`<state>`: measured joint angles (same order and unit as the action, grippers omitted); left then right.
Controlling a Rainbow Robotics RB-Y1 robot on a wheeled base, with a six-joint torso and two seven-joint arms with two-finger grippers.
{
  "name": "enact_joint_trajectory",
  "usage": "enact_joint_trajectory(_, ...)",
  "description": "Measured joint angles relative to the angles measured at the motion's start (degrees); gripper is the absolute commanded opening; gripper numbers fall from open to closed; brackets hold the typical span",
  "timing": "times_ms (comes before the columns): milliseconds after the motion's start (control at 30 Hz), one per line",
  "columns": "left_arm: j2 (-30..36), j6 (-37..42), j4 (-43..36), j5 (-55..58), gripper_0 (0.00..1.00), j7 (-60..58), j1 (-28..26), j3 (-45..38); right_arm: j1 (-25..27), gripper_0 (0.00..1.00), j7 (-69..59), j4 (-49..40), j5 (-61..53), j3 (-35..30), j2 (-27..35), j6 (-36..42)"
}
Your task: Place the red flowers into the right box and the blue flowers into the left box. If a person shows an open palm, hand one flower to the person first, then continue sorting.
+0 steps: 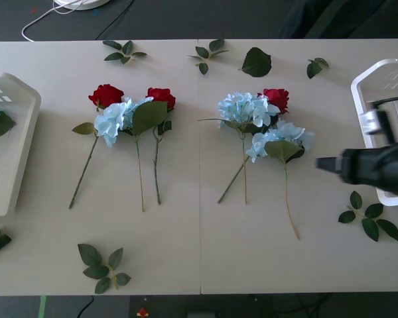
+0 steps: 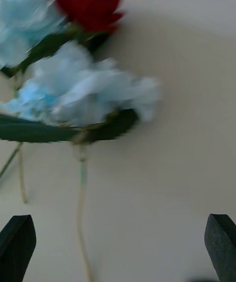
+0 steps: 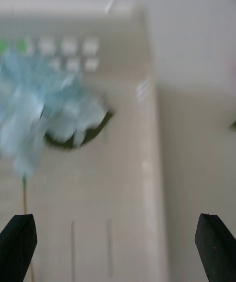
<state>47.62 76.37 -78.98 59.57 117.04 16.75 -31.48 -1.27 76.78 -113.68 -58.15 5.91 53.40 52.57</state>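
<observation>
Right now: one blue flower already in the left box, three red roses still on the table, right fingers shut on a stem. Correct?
Not quite. The right gripper holds nothing: in the right wrist view its fingers are open, apart above the table, the nearest blue flower's stem lying free. The rest stands: a blue flower lies in the left box, three red roses remain on the table.

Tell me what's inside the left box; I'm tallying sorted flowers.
Inside the left box lies one blue flower, its head and leaf near the latticed end and its stem running along the floor. The box runs past the picture's edge, so the rest is unseen. The left gripper is open above it.
</observation>
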Motion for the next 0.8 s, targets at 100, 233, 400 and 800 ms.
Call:
enact_joint_trajectory(100,1.1,2.4,-5.3,-1.8,0.93,-8.7,1.5,2.1,-4.3,1.0,0.0,3.4,1.0,5.2,-1.4,-1.4)
enact_joint_trajectory(233,3.1,3.2,-12.9,-6.8,0.93,-27.0,2.6,10.1,-9.2,1.0,0.0,8.4,5.2,10.9,-3.6,-3.2)
enact_joint_trajectory(400,5.3,3.2,-17.6,-14.1,0.93,-32.9,4.5,24.4,-13.5,1.0,-0.5,13.7,11.4,15.6,-6.3,-3.7)
enact_joint_trajectory(800,8.5,3.2,-19.7,-27.8,0.93,-50.2,16.4,60.9,-18.1,1.0,-18.5,17.9,27.0,25.6,-9.0,-4.9)
